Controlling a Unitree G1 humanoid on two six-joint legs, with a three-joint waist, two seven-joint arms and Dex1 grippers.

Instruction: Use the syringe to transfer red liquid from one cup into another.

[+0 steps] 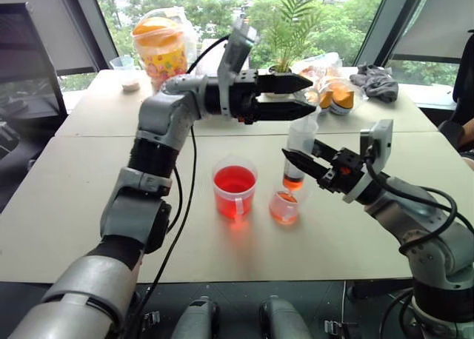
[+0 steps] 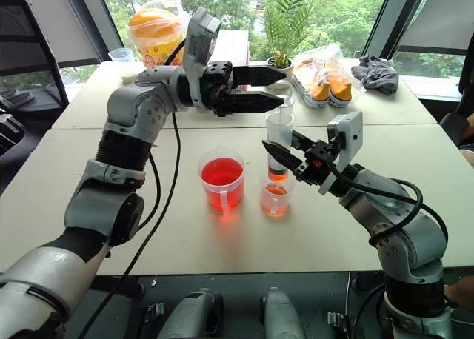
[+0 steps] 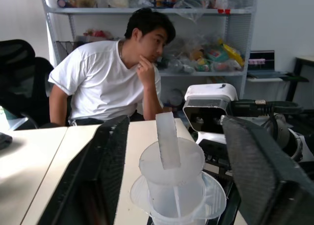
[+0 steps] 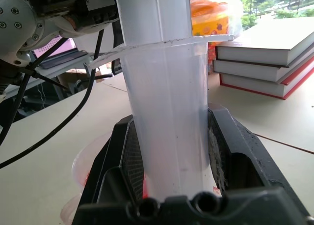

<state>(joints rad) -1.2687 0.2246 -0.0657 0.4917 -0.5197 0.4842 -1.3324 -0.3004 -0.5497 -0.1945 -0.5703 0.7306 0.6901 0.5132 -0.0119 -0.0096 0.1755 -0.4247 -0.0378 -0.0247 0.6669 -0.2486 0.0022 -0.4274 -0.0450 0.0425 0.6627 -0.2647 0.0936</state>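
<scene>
The clear syringe (image 1: 300, 143) stands upright with my right gripper (image 1: 300, 149) shut on its barrel (image 4: 167, 122). A little red liquid (image 1: 293, 182) shows at its lower end, which sits right over the mouth of the smaller clear cup (image 1: 284, 206). That cup has an orange-red tint low down. To its left on the table stands the larger handled cup (image 1: 235, 188), vivid red. My left gripper (image 1: 311, 95) points sideways at the syringe's top, its fingers (image 3: 110, 161) apart on either side of the whitish plunger (image 3: 167, 139), so it is open.
At the back of the table (image 1: 89, 206) are a snack jar (image 1: 159, 47), a small cup (image 1: 126, 69), a potted plant (image 1: 285, 28), bagged food (image 1: 335, 93) and a grey cloth (image 1: 378, 81). A seated person (image 3: 117, 77) and stacked books (image 4: 267, 58) are nearby.
</scene>
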